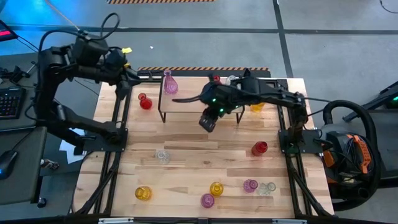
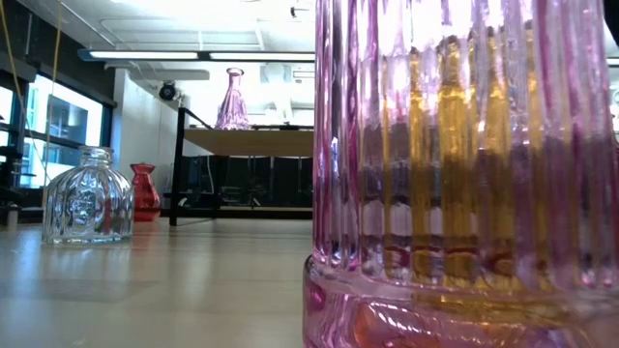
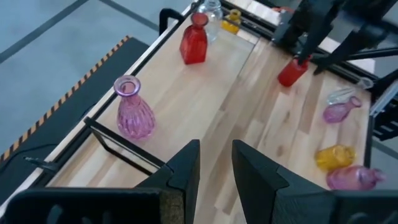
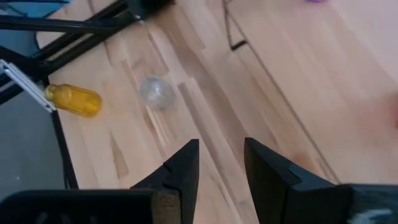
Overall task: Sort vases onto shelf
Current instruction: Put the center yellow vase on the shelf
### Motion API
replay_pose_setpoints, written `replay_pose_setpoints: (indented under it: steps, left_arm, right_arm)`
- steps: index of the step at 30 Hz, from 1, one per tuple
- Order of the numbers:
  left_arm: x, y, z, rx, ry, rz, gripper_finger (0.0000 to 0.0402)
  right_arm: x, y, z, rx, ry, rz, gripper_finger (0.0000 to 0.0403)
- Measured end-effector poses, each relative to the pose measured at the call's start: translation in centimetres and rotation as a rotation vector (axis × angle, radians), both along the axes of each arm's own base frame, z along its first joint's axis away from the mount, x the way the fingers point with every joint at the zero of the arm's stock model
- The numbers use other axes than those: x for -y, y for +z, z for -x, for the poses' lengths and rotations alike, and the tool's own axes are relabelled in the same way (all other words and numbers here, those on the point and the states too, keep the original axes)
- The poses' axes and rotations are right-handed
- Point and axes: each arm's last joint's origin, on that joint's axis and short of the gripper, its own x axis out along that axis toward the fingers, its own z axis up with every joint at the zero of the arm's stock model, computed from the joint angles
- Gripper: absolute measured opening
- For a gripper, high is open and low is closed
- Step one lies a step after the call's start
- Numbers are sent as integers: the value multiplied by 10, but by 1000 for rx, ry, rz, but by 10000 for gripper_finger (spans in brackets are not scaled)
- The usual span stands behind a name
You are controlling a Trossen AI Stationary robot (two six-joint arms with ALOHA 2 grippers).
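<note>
butcher-block table [image 1: 199, 168], keyboard [image 1: 9, 102] off to one side, what looks like a mouse [image 1: 7, 163], striped floor tape [image 1: 202, 69]

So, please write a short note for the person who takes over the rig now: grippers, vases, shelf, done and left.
Left gripper: open, empty, in the air to the left of the shelf.
Right gripper: open, empty, over the table just in front of the shelf.
Done: a pink vase stands upright at the shelf's left end; others seem to stand at its right end, partly hidden by the right arm.
Left on the table: red vase beside the shelf, clear vase mid-table, red vase on the right, and yellow, pink and clear ones along the front edge.
</note>
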Motion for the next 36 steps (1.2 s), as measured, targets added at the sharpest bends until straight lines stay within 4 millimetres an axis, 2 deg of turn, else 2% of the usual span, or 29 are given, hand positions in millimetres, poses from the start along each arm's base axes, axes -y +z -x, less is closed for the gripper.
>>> replay_pose_setpoints:
  steps: [7,18,25,32,36]
  left_arm:
    - [11,4,14,47,-8,5,85]
    - [21,5,24,68,-51,-6,85]
    - [22,-16,20,-11,-70,32,85]
    - [21,-39,14,-96,-76,78,85]
    - [21,-48,11,-127,-84,91,85]
  right_arm:
    - [-18,-17,-18,-23,19,-21,108]
    - [-69,-29,-7,-171,-16,-135,108]
    - [-96,-40,4,-309,-56,-151,108]
    - [-118,-45,9,-343,-10,-184,108]
    - [-128,-59,8,-416,27,-232,108]
